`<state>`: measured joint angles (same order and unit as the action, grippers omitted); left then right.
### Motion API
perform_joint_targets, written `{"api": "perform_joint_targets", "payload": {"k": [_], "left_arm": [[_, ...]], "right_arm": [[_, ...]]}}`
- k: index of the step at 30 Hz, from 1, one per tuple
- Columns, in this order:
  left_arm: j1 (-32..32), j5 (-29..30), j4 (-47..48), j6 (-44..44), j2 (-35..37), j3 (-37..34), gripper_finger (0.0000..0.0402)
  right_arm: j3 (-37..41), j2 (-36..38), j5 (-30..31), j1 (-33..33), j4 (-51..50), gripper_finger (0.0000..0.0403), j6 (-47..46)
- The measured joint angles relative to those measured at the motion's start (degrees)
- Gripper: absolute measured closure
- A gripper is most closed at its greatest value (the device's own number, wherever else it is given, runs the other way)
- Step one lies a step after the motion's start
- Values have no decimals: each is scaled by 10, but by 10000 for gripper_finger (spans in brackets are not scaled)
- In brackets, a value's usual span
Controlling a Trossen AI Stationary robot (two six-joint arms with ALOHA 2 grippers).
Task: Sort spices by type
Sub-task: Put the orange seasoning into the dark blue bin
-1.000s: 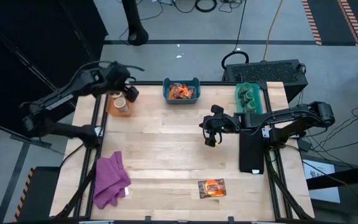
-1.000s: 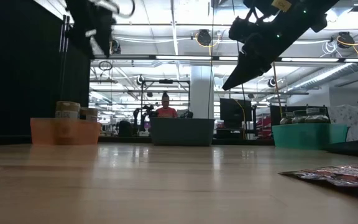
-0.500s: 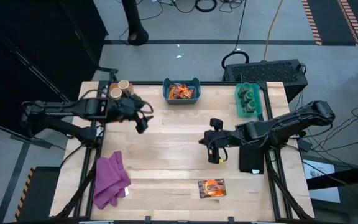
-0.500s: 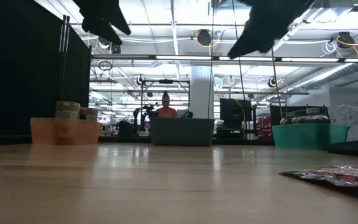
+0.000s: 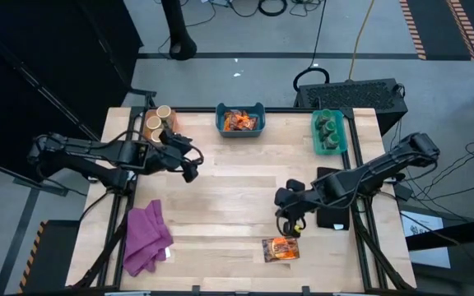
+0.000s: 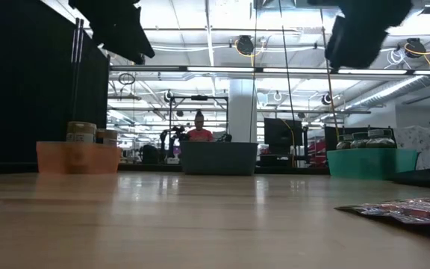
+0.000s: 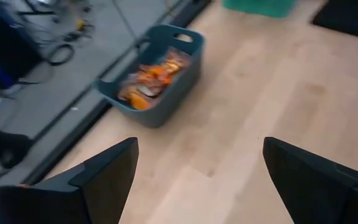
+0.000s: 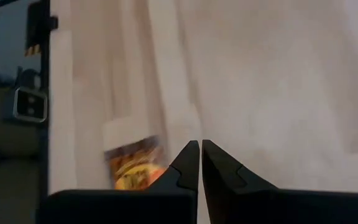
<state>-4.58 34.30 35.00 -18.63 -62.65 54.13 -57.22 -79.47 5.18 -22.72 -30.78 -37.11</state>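
Last loose spice packet (image 5: 280,248) flat on table (image 5: 220,197), near front edge. Right gripper (image 5: 289,220) just above it, fingers pinched together, empty. Risk: descending clenched, it shoves packet instead of grasping. Left gripper (image 5: 189,167) spread wide, empty, near orange bin (image 5: 149,145).

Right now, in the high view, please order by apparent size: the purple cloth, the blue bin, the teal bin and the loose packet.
1. purple cloth
2. blue bin and teal bin: these look about alike, so I do not rank them.
3. loose packet, clearly the smallest.
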Motion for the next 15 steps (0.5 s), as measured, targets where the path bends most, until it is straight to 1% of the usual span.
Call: {"api": "perform_joint_targets", "payload": {"k": [3, 6, 11, 15], "left_arm": [[1, 44, 2, -5, 0, -2, 52], [1, 75, 2, -4, 0, -2, 52], [1, 89, 4, -4, 0, -2, 52], [1, 97, 9, -3, 0, -2, 52]], "right_arm": [[-12, -30, -33, -12, -28, 403, -25], [-31, -68, -66, -26, -64, 403, -43], [-62, -132, -117, -59, -93, 403, -58], [-77, -175, -130, -86, -93, 403, -72]]}}
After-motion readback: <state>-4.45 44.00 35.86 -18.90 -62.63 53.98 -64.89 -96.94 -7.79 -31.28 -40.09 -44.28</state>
